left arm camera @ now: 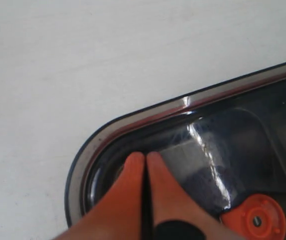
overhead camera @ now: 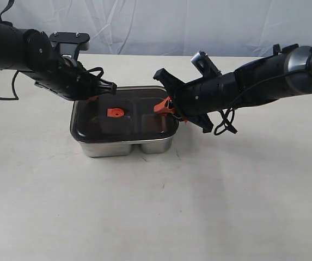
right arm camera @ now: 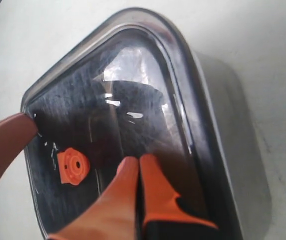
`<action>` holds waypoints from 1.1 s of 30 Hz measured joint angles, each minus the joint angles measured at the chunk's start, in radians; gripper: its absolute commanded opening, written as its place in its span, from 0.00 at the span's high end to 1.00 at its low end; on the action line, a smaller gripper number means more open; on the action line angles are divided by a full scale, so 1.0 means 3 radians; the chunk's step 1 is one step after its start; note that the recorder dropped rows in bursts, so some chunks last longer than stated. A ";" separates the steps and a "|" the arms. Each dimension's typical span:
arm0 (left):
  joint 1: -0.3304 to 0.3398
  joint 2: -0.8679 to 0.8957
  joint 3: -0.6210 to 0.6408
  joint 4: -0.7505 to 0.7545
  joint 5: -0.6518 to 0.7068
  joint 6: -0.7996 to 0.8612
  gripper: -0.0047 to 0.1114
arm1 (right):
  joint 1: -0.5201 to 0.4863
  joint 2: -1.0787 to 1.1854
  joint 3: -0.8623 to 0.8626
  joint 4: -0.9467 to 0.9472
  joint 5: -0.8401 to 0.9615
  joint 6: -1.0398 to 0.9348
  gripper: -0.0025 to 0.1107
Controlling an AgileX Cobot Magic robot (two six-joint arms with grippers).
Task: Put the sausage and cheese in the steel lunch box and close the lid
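Lid sits on the steel lunch box at desk centre; my left pincer is closed, empty, at its ten o'clock corner, right pincer likewise at three o'clock. If I push unevenly, one edge may pop up or the box skid

Dark smoky lid sits flat on the shiny steel lunch box.

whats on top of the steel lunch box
The dark lid covers the steel lunch box, orange valve tab just left of its centre; the left gripper and right gripper, both shut, rest tips on it. What lies inside cannot be made out.
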 measured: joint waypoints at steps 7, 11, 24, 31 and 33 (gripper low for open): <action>0.0013 0.0095 -0.0026 0.0029 -0.0071 -0.0036 0.96 | 0.0000 0.0006 0.0000 0.0007 0.0086 0.0007 0.99; 0.0071 0.0159 -0.0061 -0.0097 -0.0188 -0.0036 0.96 | 0.0008 0.0006 0.0000 -0.0008 0.0174 0.0007 0.99; 0.0093 0.0130 -0.0067 -0.0204 -0.0205 -0.0036 0.96 | 0.0022 -0.0027 0.0006 -0.0078 0.0131 0.0007 0.99; 0.0150 -0.0169 0.0073 -0.0053 0.0117 0.0027 0.96 | 0.0030 -0.0181 0.0033 -0.0176 -0.0148 0.0007 0.99; 0.0157 -0.0242 0.0113 0.0031 0.0162 0.0027 0.96 | 0.0023 -0.0292 0.0046 -0.0254 -0.0370 0.0007 0.99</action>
